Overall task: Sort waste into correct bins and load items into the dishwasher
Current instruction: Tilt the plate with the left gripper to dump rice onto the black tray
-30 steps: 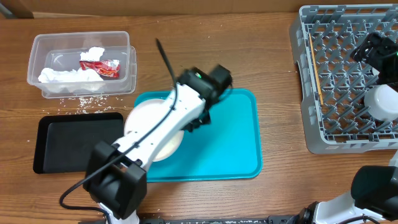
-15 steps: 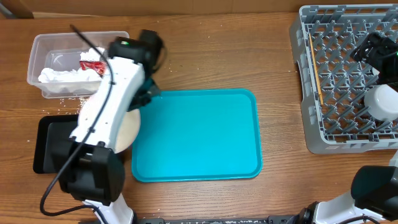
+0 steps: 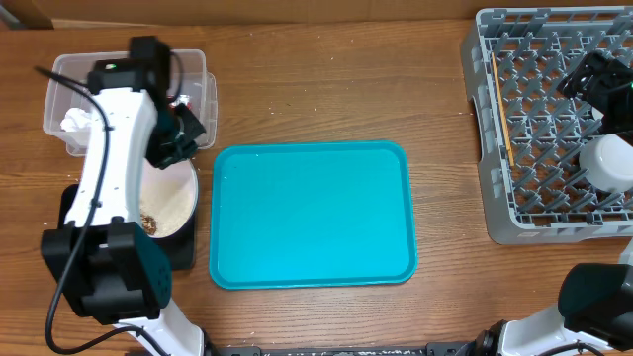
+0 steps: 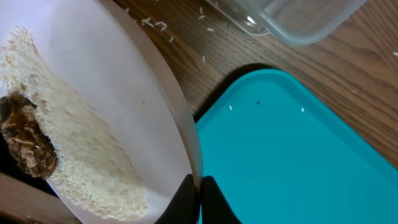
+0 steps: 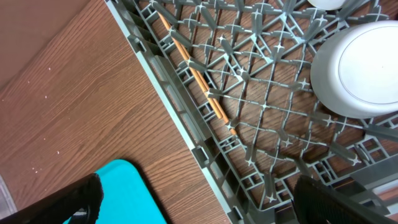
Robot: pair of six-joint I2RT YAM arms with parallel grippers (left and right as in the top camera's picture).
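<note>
My left gripper point(image 3: 184, 148) is shut on the rim of the large white plate point(image 3: 170, 198) and holds it tilted over the black tray point(image 3: 186, 257), which is mostly hidden. In the left wrist view the gripper point(image 4: 200, 194) pinches the plate point(image 4: 124, 93), which carries white rice point(image 4: 81, 162) and a brown food scrap point(image 4: 25, 140). The clear tub point(image 3: 203, 94) holds the white napkin point(image 3: 74, 124) and the red wrapper point(image 3: 180, 100). My right gripper point(image 3: 593, 84) is open and empty above the grey dish rack point(image 3: 485, 119), with its fingers point(image 5: 81, 199) wide apart. The chopsticks point(image 5: 199, 81) and a white bowl point(image 5: 357, 68) lie in the rack.
The turquoise serving tray point(image 3: 312, 213) lies bare mid-table, and its edge runs beside the plate point(image 4: 292, 155). Loose rice grains point(image 4: 155, 25) lie on the wood by the tub corner point(image 4: 298, 18). A white bowl point(image 3: 608, 163) sits in the rack's right side.
My left arm has swung the plate left, off the turquoise tray, to above the black tray beside the tub. The right arm has not moved.
</note>
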